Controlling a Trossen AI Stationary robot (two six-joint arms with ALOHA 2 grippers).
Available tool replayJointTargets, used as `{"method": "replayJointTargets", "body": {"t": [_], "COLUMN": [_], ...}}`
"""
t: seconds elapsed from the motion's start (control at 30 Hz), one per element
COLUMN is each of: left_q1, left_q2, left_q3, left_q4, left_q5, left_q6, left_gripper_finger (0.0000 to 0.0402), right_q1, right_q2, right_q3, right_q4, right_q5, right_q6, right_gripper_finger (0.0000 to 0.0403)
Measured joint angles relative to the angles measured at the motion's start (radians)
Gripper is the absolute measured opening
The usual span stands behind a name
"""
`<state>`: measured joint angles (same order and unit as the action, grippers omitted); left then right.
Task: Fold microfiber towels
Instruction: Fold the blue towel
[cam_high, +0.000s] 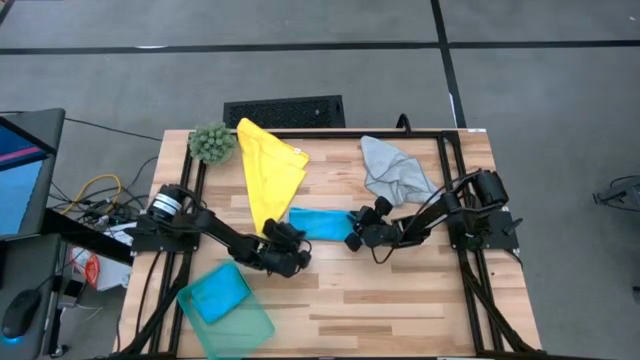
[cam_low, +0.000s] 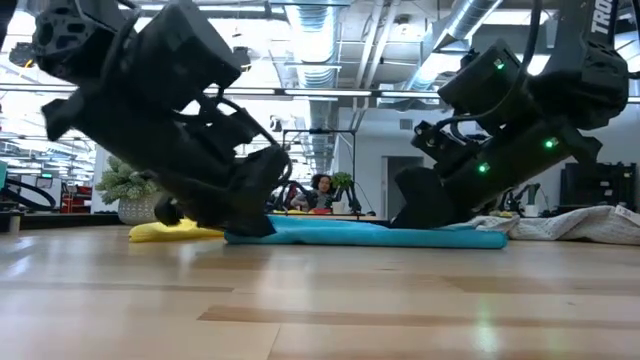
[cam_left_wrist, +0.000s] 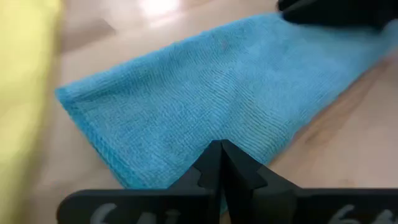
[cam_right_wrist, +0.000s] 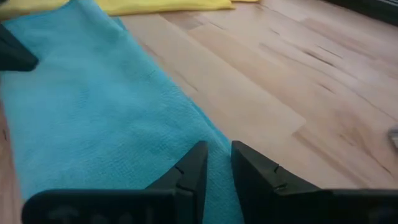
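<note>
Nearest the overhead camera's front edge, a bright blue towel (cam_high: 218, 297) lies in a clear teal green tray (cam_high: 250, 330) at the bench (cam_high: 400, 300) corner. Mid-bench, a folded bright blue towel (cam_high: 320, 222) lies flat. Left gripper (cam_high: 290, 232), jaws pressed together, sits at one end of it; right gripper (cam_high: 354, 228), jaws slightly parted, rests on the other end, whether pinching cloth I cannot tell. Yellow towel (cam_high: 268, 172) lies beside, grey towel (cam_high: 393, 170) well apart, plant ball (cam_high: 212, 142) at the far corner.
</note>
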<state>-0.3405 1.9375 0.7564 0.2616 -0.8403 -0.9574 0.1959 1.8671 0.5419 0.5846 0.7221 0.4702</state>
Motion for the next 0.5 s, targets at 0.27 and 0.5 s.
{"method": "replayJointTargets", "body": {"t": [0.27, 0.5], "left_q1": [-0.006, -0.006], "left_q2": [0.033, 0.038], "left_q3": [0.004, 0.002], "left_q4": [0.006, 0.128], "left_q5": [0.004, 0.068], "left_q6": [-0.028, -0.018], "left_gripper_finger": [0.0, 0.0], "right_q1": [0.002, 0.062], "right_q2": [-0.077, -0.165], "right_q3": [0.0, 0.002], "right_q4": [-0.008, 0.04], "right_q5": [-0.001, 0.067], "right_q6": [0.0, -0.005], "right_gripper_finger": [0.0097, 0.0097]}}
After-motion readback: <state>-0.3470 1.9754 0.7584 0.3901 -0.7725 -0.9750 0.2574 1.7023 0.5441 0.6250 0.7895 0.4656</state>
